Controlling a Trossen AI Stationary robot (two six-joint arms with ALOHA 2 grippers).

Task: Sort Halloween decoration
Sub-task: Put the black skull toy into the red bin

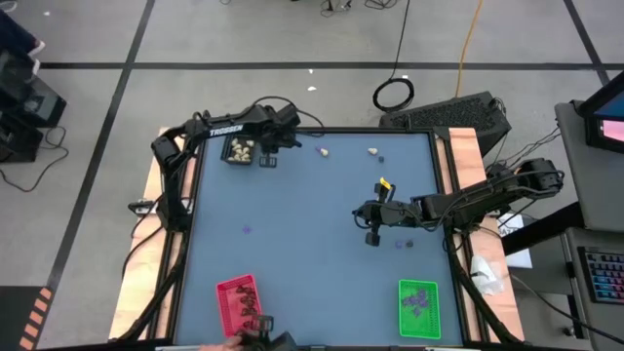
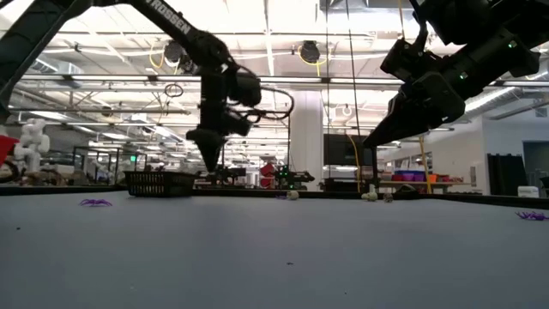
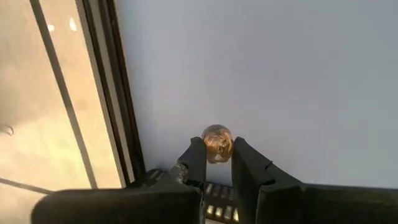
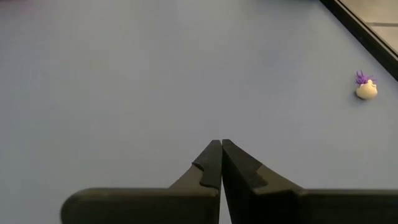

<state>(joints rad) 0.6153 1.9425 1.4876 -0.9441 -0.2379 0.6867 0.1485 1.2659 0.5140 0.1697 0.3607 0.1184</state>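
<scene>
Evidently light and hard, the small copper-brown lump (image 3: 217, 142) sat pinched across its middle in the left claw (image 3: 217, 155) at the tabletop's (image 1: 312, 234) eleven o'clock, while the right claw (image 4: 221, 163) hung clenched empty.

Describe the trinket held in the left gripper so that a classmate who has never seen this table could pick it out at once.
Start at the black tray in the table's far left corner, where the left arm reaches in. Just beside that tray, the left gripper is shut on a small round copper-brown lump. Unlike the two cream lumps lying loose farther along the far edge, this one sits pinched between two dark fingers.
</scene>
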